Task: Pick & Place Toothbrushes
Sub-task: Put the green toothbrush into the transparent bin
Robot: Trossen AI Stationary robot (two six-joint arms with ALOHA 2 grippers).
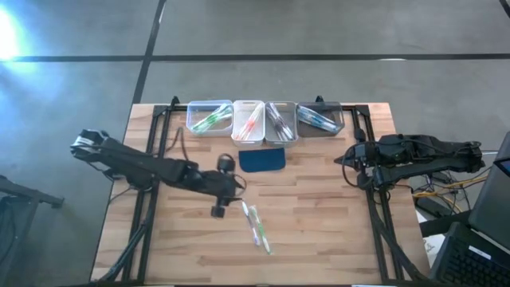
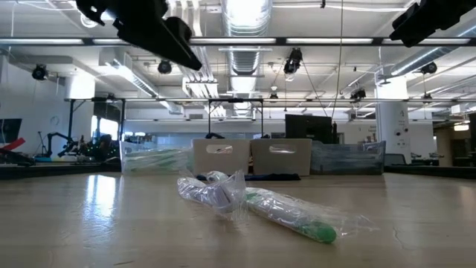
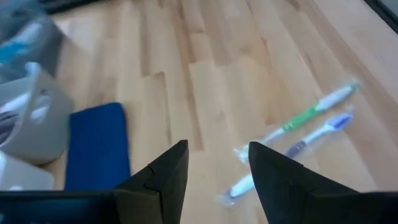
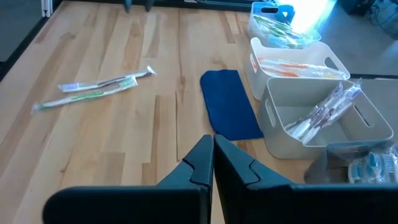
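Two toothbrushes in clear wrappers lie flat on the wooden table near its middle (image 1: 255,225), one with green accents (image 3: 308,112) and one with blue (image 3: 298,146). The low view shows them close up (image 2: 260,205). My left gripper (image 3: 217,149) hangs open above the table (image 1: 239,186), a little to the far left of them, with nothing between its fingers. My right gripper (image 4: 213,155) is shut and empty, held high at the table's right side (image 1: 355,159).
Four small bins stand in a row at the far edge (image 1: 209,118) (image 1: 249,121) (image 1: 280,121) (image 1: 319,118), each holding wrapped toothbrushes. A dark blue pad (image 1: 262,160) lies just in front of them. Bare wood spreads around the loose toothbrushes.
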